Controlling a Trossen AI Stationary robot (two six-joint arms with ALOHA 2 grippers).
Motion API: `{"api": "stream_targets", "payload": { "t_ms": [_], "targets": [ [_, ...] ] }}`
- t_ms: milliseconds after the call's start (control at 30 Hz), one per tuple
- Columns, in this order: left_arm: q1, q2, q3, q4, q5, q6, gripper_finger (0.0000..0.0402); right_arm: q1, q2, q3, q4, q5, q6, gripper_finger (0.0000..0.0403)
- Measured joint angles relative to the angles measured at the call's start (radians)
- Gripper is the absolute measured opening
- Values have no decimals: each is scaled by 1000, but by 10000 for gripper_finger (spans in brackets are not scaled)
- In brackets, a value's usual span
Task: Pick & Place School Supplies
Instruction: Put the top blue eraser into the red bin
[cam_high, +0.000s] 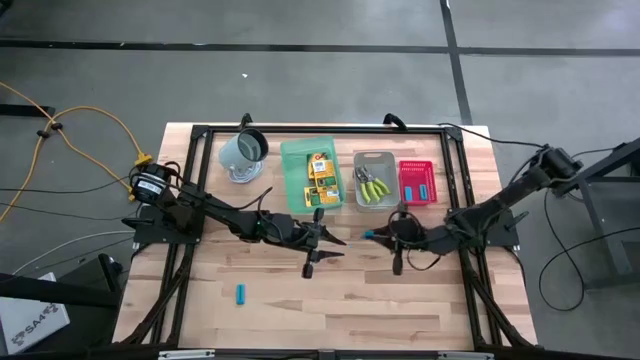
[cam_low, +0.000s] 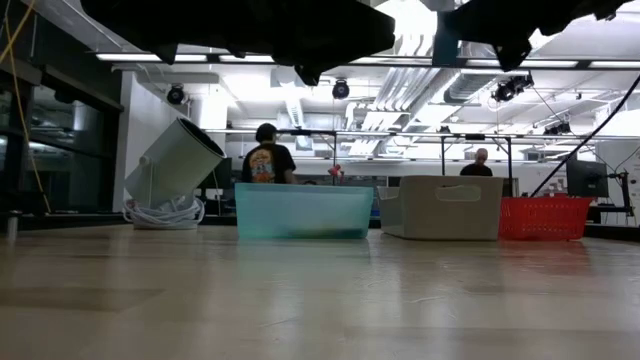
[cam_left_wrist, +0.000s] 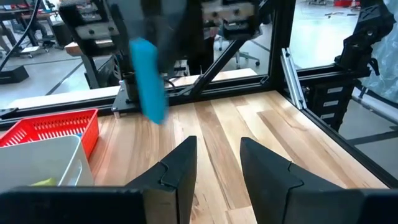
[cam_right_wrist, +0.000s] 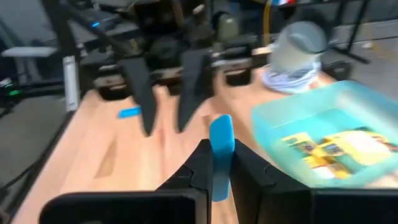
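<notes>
A stubby cyan-blue piece is up in the air over the table's middle, with my right gripper shut on it; in the high view the gripper reaches in from the right. My left gripper faces it from the left, open and with nothing between its fingers. A second blue piece lies flat on the table near the front left. Yellow-orange boxes lie in the green tray, yellow-green tools in the grey tray, and blue pieces in the red tray. My right gripper pinches the cyan-blue piece between its two fingers, by its lower part. The piece's other end sticks out beyond the fingertips. The fingers come about level from the table's right. The piece is lifted clear of the table.
A grey-green mug lies tipped at the back left, beside the green tray. A black frame runs around the table. Bare wood spreads along the near side. People show in the room beyond.
</notes>
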Motion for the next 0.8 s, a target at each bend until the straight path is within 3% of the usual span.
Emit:
{"api": "stream_targets", "payload": {
  "t_ms": [267,533,800],
  "targets": [
    [-3,0,0,0,0,-4,120,-6,-129,0,-127,131,-12,24],
    [-3,0,0,-5,0,-7,120,-94,-217,1,-269,199,-25,24],
    [-3,0,0,-5,0,-7,120,-239,-260,0,-535,220,150,24]
  ]
}}
